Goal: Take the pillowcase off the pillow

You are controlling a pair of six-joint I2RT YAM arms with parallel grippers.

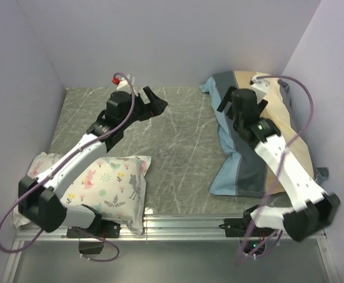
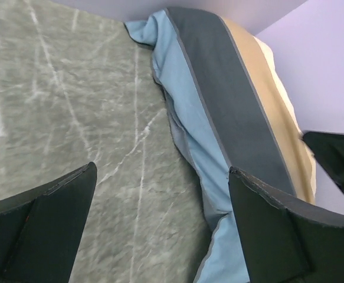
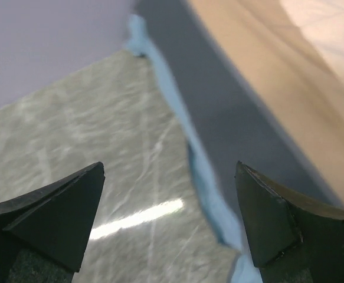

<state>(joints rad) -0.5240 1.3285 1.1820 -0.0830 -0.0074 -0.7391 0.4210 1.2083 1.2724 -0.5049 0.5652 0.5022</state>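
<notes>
The pillowcase (image 1: 238, 168) lies at the table's right side, blue-grey with dark grey, tan and cream stripes facing up. It bulges, and the pillow is hidden inside it. My left gripper (image 1: 154, 101) is open and empty over bare marble at the back middle, apart from the case. In the left wrist view the gripper (image 2: 163, 171) faces the case (image 2: 231, 100), whose blue edge runs past the right finger. My right gripper (image 1: 226, 105) is open and empty above the case's far left edge. The right wrist view shows that gripper (image 3: 170, 168) over the blue edge (image 3: 204, 177).
A white pillow printed with flowers and animals (image 1: 110, 180) lies at the near left, under the left arm. Lilac walls close the left, back and right sides. A metal rail (image 1: 183, 224) runs along the near edge. The right gripper's dark finger (image 2: 337, 159) shows in the left wrist view.
</notes>
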